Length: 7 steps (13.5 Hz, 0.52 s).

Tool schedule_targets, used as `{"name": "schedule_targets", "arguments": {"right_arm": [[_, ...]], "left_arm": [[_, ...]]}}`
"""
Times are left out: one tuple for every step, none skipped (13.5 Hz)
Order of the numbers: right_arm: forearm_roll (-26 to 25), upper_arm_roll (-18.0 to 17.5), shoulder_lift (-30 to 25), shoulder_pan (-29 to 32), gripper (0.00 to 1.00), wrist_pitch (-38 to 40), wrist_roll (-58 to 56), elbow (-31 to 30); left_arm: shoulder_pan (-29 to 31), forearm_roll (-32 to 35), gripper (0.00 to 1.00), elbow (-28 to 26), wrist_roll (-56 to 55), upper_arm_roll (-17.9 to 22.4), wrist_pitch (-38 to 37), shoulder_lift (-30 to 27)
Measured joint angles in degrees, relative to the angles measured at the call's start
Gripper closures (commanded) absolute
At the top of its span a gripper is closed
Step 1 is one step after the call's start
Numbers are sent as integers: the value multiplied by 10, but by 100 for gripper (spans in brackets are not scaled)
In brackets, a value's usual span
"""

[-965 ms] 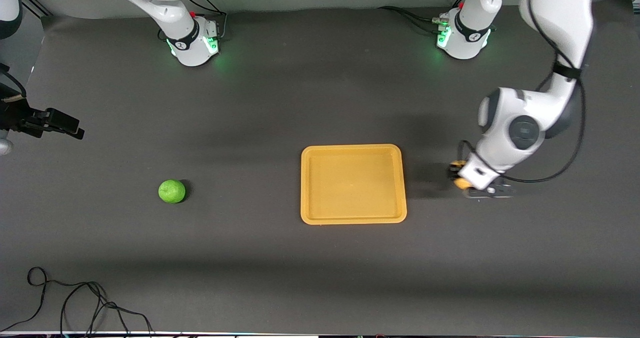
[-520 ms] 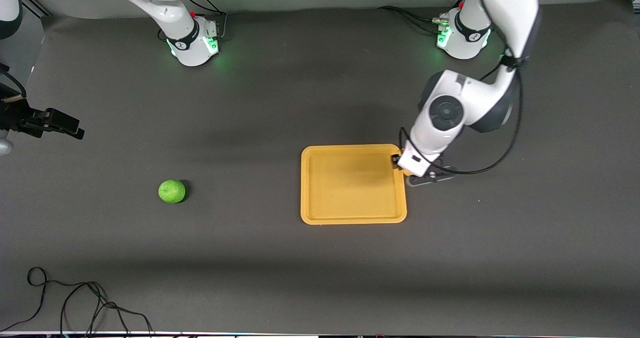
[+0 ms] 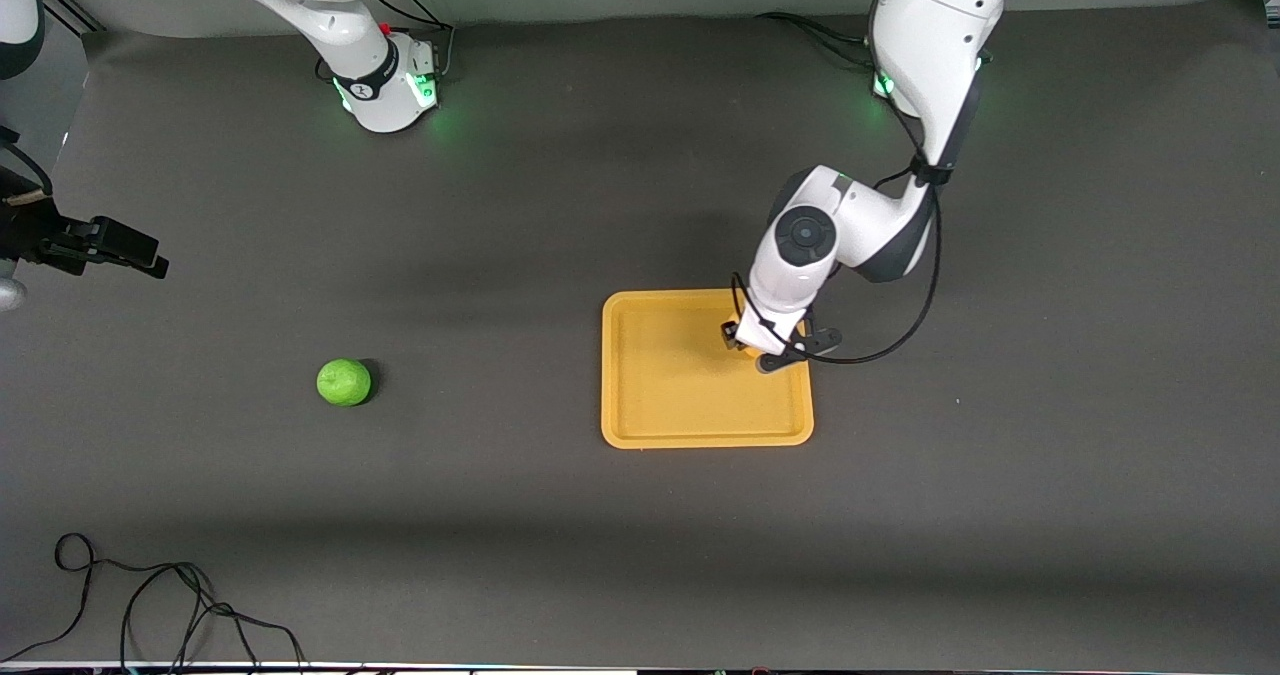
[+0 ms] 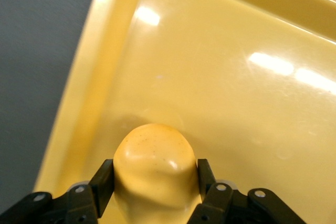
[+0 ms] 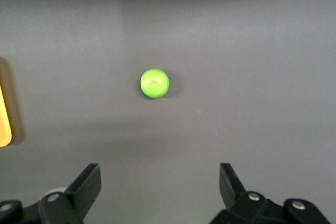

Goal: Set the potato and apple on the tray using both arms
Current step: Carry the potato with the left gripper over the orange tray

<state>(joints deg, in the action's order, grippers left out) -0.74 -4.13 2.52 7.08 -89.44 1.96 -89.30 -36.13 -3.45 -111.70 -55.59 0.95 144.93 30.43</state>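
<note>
1. Clamped on the potato (image 4: 153, 169), my left claw (image 3: 748, 343) hangs over the tray (image 3: 640, 395), above the part toward the left arm's end; its fingers (image 4: 103, 180) press the potato's two sides.
2. Tabletop (image 3: 560, 205): the dark surface carries the tray and the apple (image 3: 343, 382), which lie well apart.
3. Tray: flat, orange-yellow, low rim. In the left wrist view its floor lies just under the potato, with one rim (image 4: 84, 82) close by. I cannot tell whether the potato touches the floor yet.
4. Right claw (image 5: 157, 190): it waits high up toward the right arm's end of the tabletop, fingers spread wide, nothing between them. The apple sits on the bare tabletop in its view, so that half of the job is not yet done.
5. Potato: to set it down well, I judge I should lower until it rests on the floor, clear of the rim, then part the fingers slowly and lift straight up. It is lumpy, so dropped from a height it could roll.
6. I would also leave room on the tray for the apple.
</note>
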Motion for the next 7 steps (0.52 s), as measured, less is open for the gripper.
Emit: {"name": "schedule_targets", "arguments": {"right_arm": [[0,0,0,0,0,0,0,0],[0,0,0,0,0,0,0,0],[0,0,0,0,0,0,0,0],[0,0,0,0,0,0,0,0],[0,0,1,0,0,0,0,0],[0,0,1,0,0,0,0,0],[0,0,1,1,0,0,0,0]], "left_arm": [[-4,0,66,7,-8,0,0,5],[-5,0,66,10,-10,0,0,9],[-5,0,66,13,-10,1,0,13],[-5,0,66,13,-10,1,0,13],[-5,0,66,13,-10,1,1,13],[-5,0,61,13,-10,1,3,13],[-5,0,16,13,-10,2,5,14]]}}
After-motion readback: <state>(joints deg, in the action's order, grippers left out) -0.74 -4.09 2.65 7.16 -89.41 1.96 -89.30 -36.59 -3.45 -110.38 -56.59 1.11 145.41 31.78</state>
